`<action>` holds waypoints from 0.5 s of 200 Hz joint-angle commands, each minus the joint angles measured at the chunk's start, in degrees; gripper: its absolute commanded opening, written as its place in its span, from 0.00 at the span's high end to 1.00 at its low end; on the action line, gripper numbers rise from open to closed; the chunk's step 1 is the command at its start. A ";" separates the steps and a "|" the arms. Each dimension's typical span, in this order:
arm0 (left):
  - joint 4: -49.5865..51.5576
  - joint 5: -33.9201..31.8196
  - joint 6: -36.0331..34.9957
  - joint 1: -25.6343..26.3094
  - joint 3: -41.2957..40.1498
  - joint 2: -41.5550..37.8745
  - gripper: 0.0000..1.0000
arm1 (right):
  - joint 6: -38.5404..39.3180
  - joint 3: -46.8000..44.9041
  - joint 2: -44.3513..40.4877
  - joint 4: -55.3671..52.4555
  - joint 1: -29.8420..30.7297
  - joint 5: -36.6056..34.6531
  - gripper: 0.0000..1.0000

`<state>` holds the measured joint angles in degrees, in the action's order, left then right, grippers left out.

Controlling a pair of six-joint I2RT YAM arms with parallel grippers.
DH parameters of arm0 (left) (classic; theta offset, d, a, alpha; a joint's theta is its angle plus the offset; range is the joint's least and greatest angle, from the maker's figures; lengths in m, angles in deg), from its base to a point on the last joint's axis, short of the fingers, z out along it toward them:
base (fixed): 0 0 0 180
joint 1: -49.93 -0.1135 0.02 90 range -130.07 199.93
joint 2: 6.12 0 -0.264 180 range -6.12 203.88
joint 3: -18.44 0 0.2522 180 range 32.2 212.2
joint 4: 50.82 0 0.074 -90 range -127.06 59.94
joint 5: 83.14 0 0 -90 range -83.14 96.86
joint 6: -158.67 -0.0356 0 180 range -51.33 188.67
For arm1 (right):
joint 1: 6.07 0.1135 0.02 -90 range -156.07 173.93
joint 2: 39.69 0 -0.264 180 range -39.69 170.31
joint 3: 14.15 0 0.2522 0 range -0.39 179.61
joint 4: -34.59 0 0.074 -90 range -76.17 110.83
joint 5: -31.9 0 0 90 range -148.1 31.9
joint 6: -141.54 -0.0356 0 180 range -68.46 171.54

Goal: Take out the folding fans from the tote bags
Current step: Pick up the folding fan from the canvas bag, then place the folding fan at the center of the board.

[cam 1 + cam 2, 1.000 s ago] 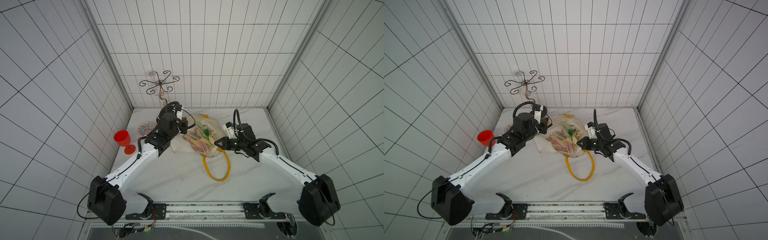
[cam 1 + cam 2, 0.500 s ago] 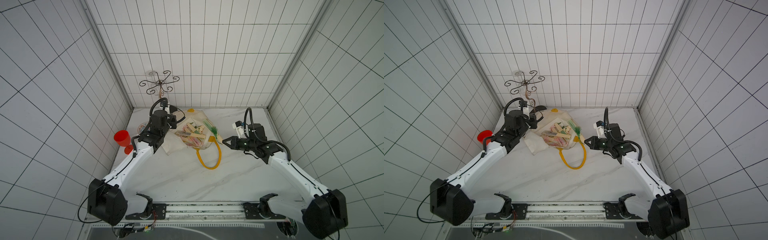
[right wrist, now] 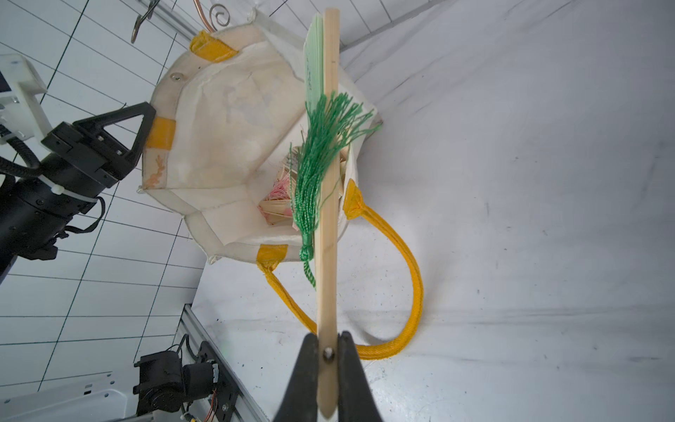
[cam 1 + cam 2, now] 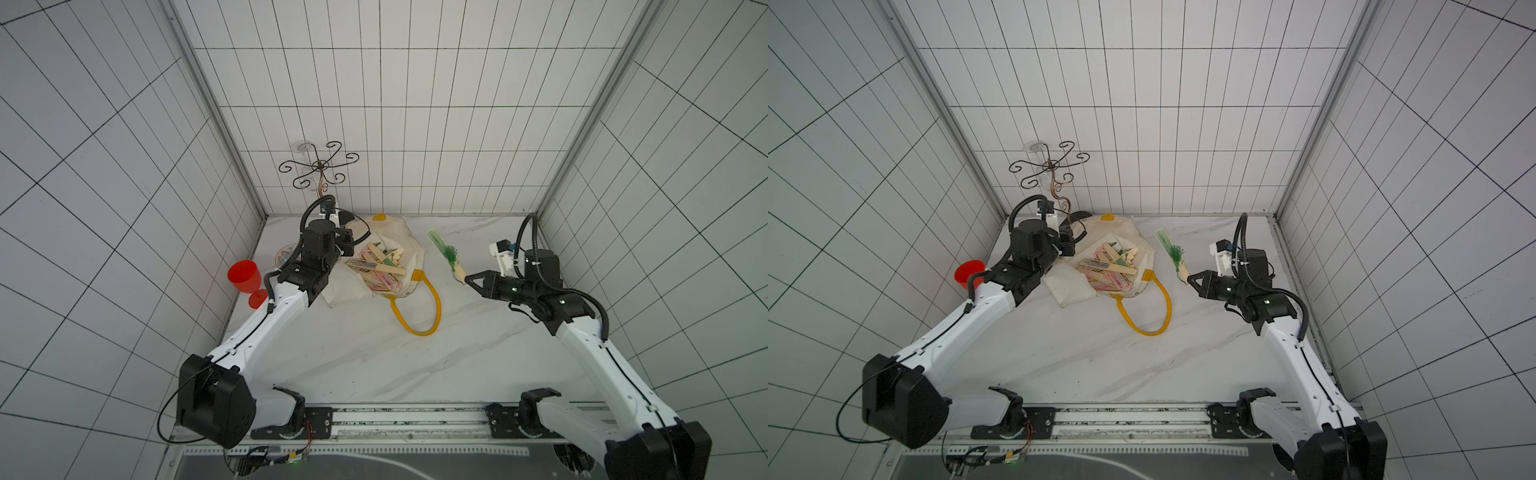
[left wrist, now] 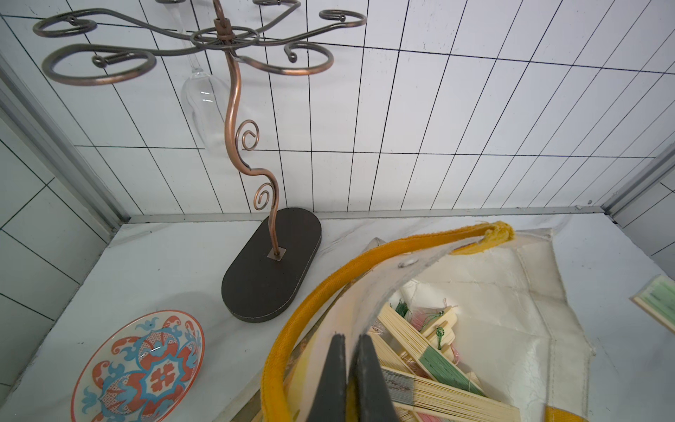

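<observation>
- Left jaws clench the bag (image 5: 511, 292) rim; my wrist view shows the open bag.
- Right jaws grasp a green fan (image 3: 327, 219) by its pivot end.
- Other fans (image 5: 412, 339) lie half-hidden inside the bag.

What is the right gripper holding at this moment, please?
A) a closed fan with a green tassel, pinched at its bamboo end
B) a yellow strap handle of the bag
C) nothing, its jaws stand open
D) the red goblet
A: in the right wrist view the right gripper is shut on the bamboo end of the green-tasselled fan, which is outside the tote bag.
</observation>
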<state>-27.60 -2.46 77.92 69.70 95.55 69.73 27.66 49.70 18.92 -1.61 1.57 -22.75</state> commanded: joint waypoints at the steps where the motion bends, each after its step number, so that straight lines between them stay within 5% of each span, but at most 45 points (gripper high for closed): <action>1: -2.86 2.04 0.16 -0.17 -0.60 0.35 1.00 | 2.67 0.93 -0.52 -4.49 -3.85 1.59 1.00; 100: -3.23 6.13 -1.45 -0.18 -2.02 0.46 1.00 | 2.54 -0.91 3.28 -2.99 -18.71 3.08 1.00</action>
<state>-28.74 1.28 76.83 69.70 94.79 69.84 29.95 49.70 21.83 -5.81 -15.46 -19.47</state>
